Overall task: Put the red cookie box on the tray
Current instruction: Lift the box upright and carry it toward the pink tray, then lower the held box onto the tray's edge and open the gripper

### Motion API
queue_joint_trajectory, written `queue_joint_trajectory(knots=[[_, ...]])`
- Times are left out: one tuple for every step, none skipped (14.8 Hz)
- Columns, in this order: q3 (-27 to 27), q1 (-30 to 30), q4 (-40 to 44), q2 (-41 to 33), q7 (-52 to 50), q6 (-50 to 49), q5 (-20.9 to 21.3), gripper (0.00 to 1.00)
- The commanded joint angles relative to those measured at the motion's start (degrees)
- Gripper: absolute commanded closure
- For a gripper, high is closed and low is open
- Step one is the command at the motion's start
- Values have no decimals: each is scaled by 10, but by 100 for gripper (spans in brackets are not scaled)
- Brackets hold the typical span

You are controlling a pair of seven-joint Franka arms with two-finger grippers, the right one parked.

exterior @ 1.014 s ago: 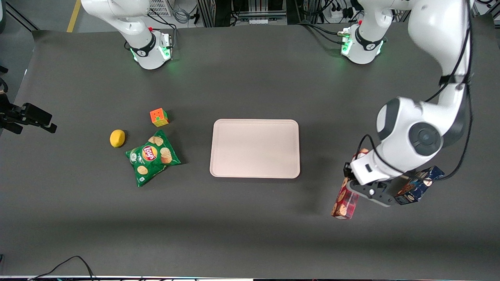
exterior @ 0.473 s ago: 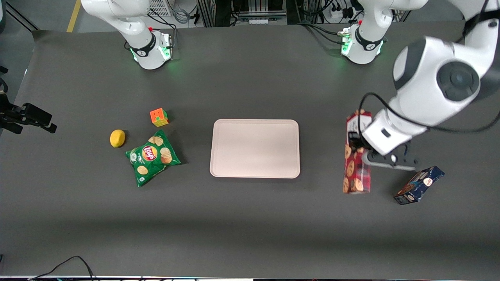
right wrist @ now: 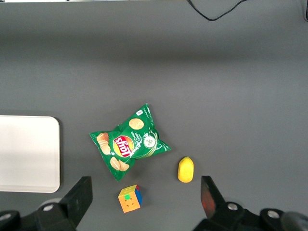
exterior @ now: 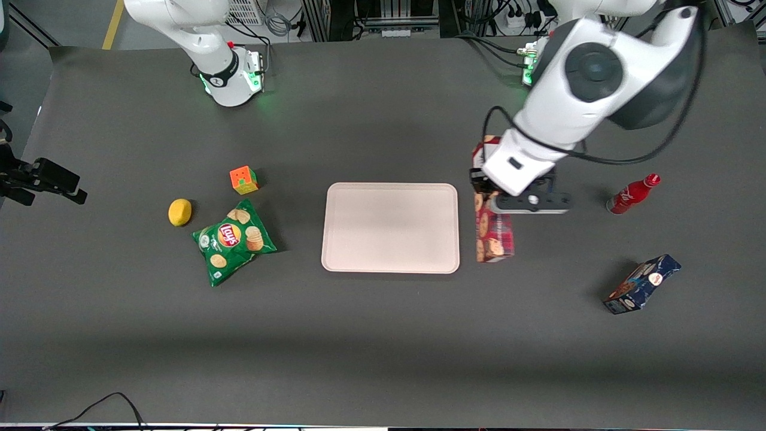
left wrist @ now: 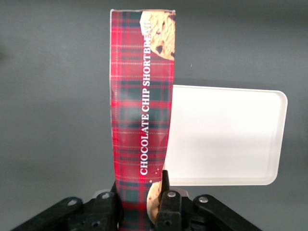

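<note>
Pincer (left wrist: 141, 202) clamped around the middle of the red cookie box (left wrist: 142, 110), hanging just beside the tray (exterior: 390, 227), off the desk (exterior: 383, 335).

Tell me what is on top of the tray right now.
Nothing rests on the tray; its surface shows bare. The gripper, shut on the red cookie box, holds it in the air beside the tray's edge toward the working arm. The table under the tray is covered.

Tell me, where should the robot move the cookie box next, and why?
Probably a little more sideways, toward the parked arm's end. The gripper has its fingers shut on the red cookie box, which hangs just beside the tray, not over it yet. Once above the tray, it can lower the box.
</note>
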Motion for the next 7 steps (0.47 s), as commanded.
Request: queue_joint_trajectory(knots=[[-37, -6, -107, -13, -83, 123, 52, 100], [-42, -8, -135, -9, -102, 160, 70, 100], [-45, -8, -163, -2, -110, 195, 84, 100], [-46, -11, -183, 5, -113, 228, 89, 100], [-46, -15, -192, 16, -113, 247, 90, 100], [-46, -17, -195, 31, -115, 252, 90, 100], [-45, -25, -195, 45, -127, 257, 92, 100]])
